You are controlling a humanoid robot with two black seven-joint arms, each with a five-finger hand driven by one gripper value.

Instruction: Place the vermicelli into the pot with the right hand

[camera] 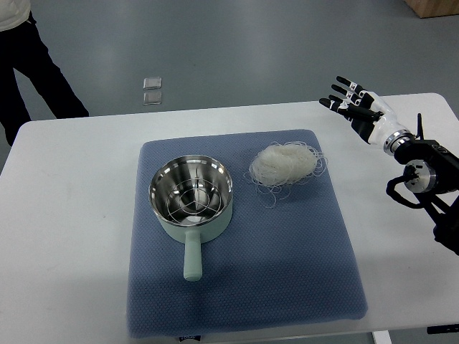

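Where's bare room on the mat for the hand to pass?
Free: the mat in front of the vermicelli, right of the pot handle. Tight between pot and vermicelli. Right hand hovers open, off the mat.

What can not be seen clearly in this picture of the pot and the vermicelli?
- Top view: the person at the upper left is cut off by the picture's edge; only dark legs and a bit of a white top show.
- The right arm behind the right hand runs out at the right edge.
- The two small clear things on the floor are too small to identify.
- The left hand is out of view.
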